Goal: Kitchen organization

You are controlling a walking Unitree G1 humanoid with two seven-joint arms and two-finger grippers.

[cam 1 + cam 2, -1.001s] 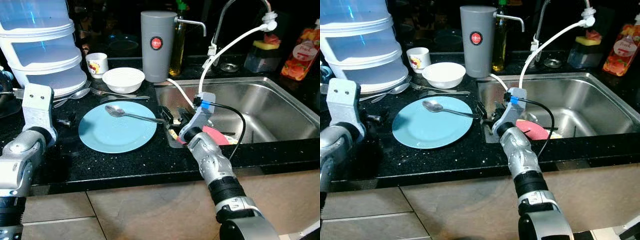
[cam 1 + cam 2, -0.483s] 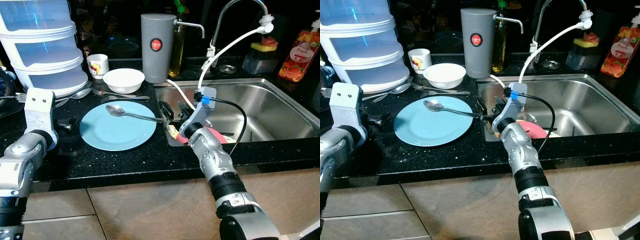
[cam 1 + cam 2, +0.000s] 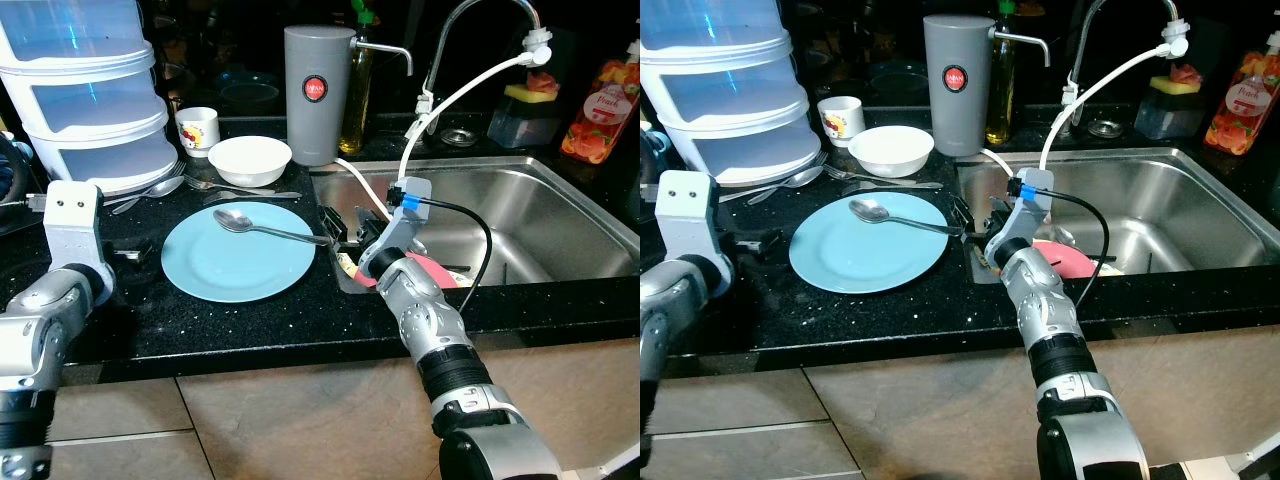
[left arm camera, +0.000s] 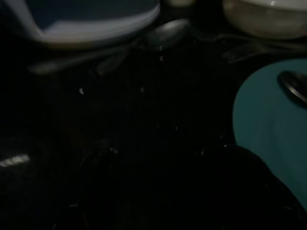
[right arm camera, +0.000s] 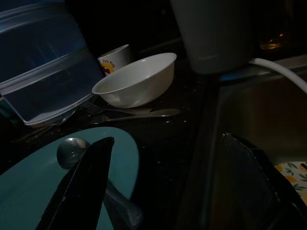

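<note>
A light blue plate [image 3: 238,262] lies on the black counter with a metal spoon [image 3: 232,220] across it, handle pointing toward the sink. My right gripper [image 3: 348,224] hovers at the sink's left rim, open, with the tip of the spoon's handle [image 5: 122,206] just by one finger [image 5: 84,184] and nothing held. A white bowl [image 5: 136,86] and a small printed cup [image 3: 195,127] stand behind the plate. My left gripper [image 3: 130,254] rests low over the counter left of the plate, which shows dimly as plate edge [image 4: 268,124] in its dark wrist view.
Stacked clear containers [image 3: 80,90] fill the back left, with loose spoons and a fork [image 3: 215,187] in front of them. A grey canister [image 3: 313,95] and oil bottle [image 3: 352,90] stand by the steel sink [image 3: 540,215], which holds a pink plate [image 3: 442,272]. A white hose [image 3: 450,100] arcs over it.
My left gripper has lowered a little; the right arm and the dishes stay about where they were.
</note>
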